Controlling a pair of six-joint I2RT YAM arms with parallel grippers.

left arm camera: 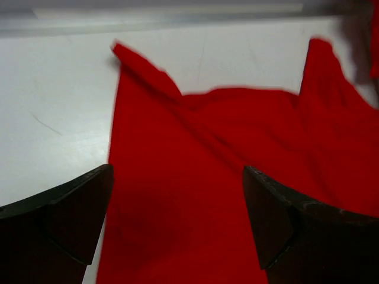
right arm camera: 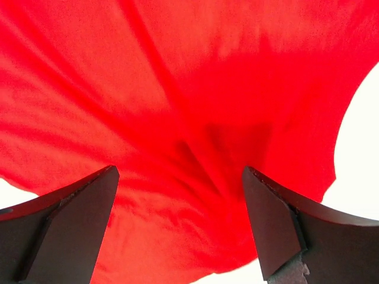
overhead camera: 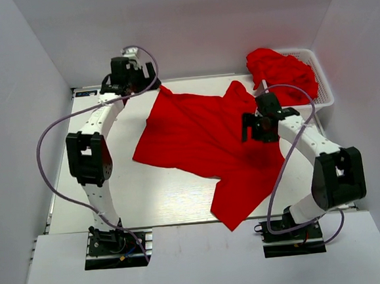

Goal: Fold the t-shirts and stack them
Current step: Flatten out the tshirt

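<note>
Spreading across the white table, a red t-shirt lies opened out and a bit rumpled, slanting from the far left toward the near right, and its nearest corner reaches the table's near edge. Over at the far left, the left gripper hangs just by the shirt's far-left corner. Its wrist view shows the left gripper with jaws spread wide, both dark fingers clear of the cloth and nothing between them. Below it the t-shirt runs away to the right, with one creased flap poking out toward the far side and bare table showing on the left. Now to the right side: the right gripper hovers over the right part of the shirt, casting a dark shadow on the cloth beneath. From its wrist camera the right gripper is wide open too, holding nothing, and the t-shirt fills nearly the whole view below, wrinkles fanning out from a small pinched ridge between the fingers. The tips do not touch the cloth. In the far-right corner sits a white lattice basket, and a heap of red shirts is piled in it, spilling over its left rim.
</note>
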